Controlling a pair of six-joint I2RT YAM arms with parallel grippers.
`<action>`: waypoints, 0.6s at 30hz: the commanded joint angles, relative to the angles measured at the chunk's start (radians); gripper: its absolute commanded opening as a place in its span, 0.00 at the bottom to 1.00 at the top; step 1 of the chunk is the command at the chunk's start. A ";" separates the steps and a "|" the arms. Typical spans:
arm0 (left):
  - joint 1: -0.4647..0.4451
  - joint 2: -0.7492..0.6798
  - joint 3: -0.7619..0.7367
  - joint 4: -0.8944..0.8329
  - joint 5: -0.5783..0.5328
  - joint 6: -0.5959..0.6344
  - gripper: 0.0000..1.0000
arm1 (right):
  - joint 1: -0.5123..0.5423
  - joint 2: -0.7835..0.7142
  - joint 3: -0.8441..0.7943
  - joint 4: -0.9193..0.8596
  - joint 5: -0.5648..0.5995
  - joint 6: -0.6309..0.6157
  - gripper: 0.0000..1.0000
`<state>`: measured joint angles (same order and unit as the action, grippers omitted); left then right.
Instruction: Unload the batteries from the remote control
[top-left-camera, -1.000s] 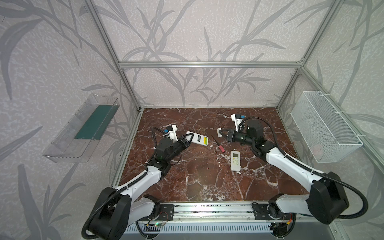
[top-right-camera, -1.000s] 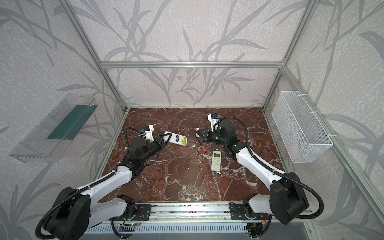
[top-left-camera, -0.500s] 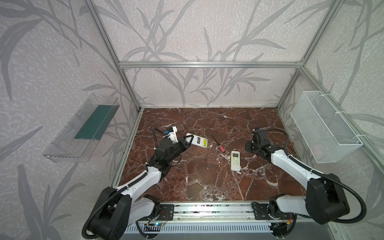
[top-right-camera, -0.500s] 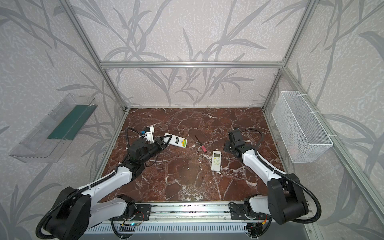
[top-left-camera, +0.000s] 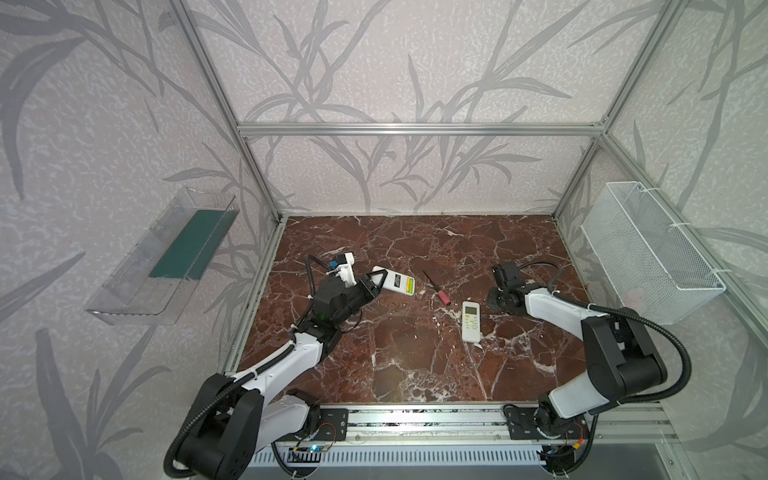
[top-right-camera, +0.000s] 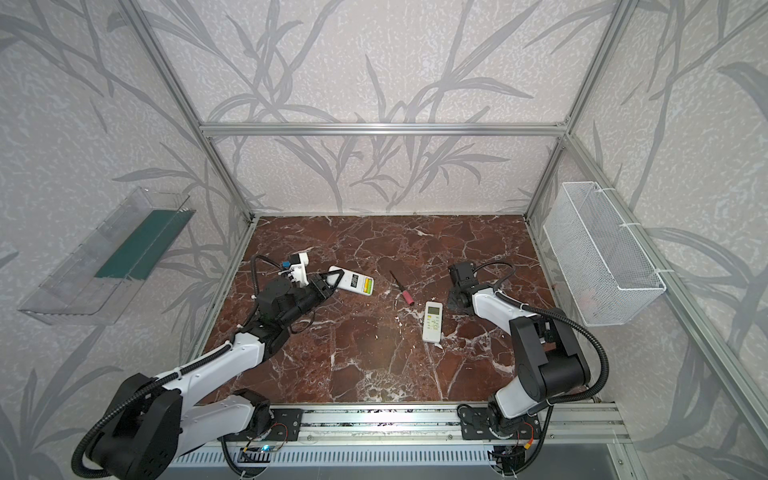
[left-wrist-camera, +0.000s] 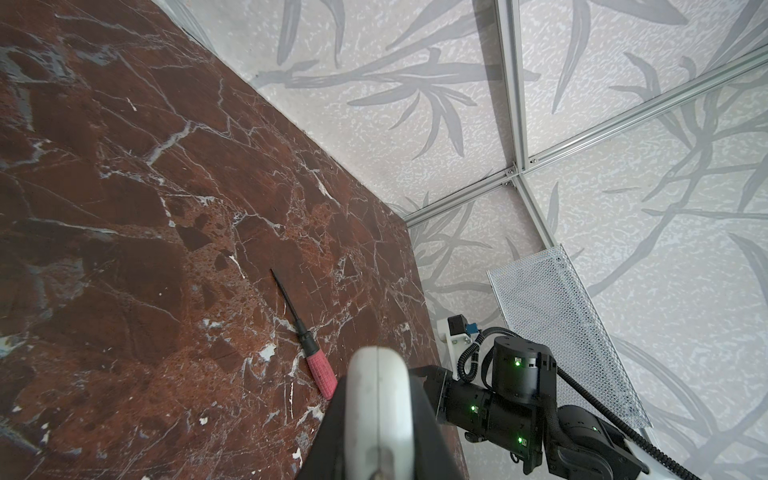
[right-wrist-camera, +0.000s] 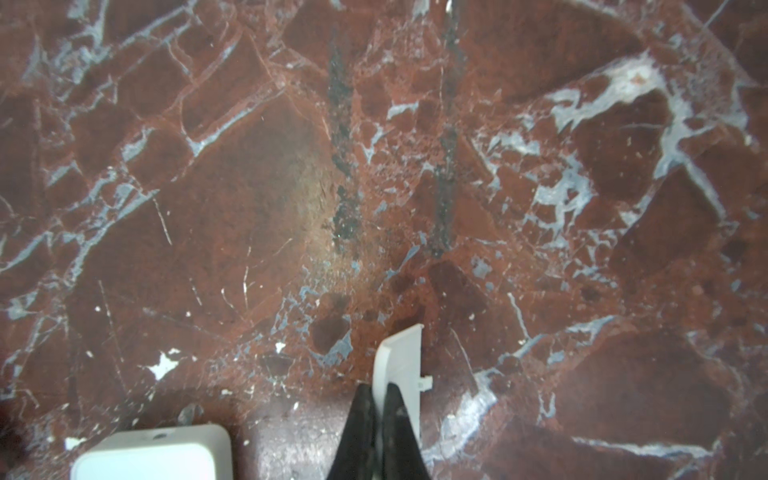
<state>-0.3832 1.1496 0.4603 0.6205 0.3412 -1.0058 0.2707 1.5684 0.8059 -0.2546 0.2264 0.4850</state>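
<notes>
We see the left gripper (top-left-camera: 376, 279) clamped on one end of the remote (top-left-camera: 395, 283). In both top views the remote's long axis runs rightward, away from the jaws. The batteries (top-left-camera: 410, 286) sit at its free end, too small to count. The right gripper (right-wrist-camera: 375, 401), hidden under its wrist from above, pinches a thin white cover (right-wrist-camera: 400, 357).

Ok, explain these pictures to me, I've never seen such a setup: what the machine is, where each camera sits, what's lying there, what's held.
Two robot arms with pinching grippers work over a marble table. Two pictures look down from above; two come from cameras on the wrists. The left gripper is shut on a white remote, its yellow-green batteries exposed. The right gripper pinches a thin white cover piece. A red-handled screwdriver and the other remote lie loose.
</notes>
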 joint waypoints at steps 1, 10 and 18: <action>0.005 -0.012 -0.007 0.028 0.003 0.006 0.00 | -0.004 0.027 0.014 0.013 -0.003 0.018 0.06; 0.006 -0.011 -0.016 0.029 0.000 0.011 0.00 | -0.004 0.062 0.016 0.060 -0.062 -0.002 0.21; 0.006 -0.008 -0.023 0.022 -0.001 0.020 0.00 | -0.004 0.039 0.011 0.094 -0.112 -0.067 0.32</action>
<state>-0.3813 1.1500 0.4469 0.6201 0.3405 -1.0016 0.2699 1.6283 0.8059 -0.1860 0.1493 0.4625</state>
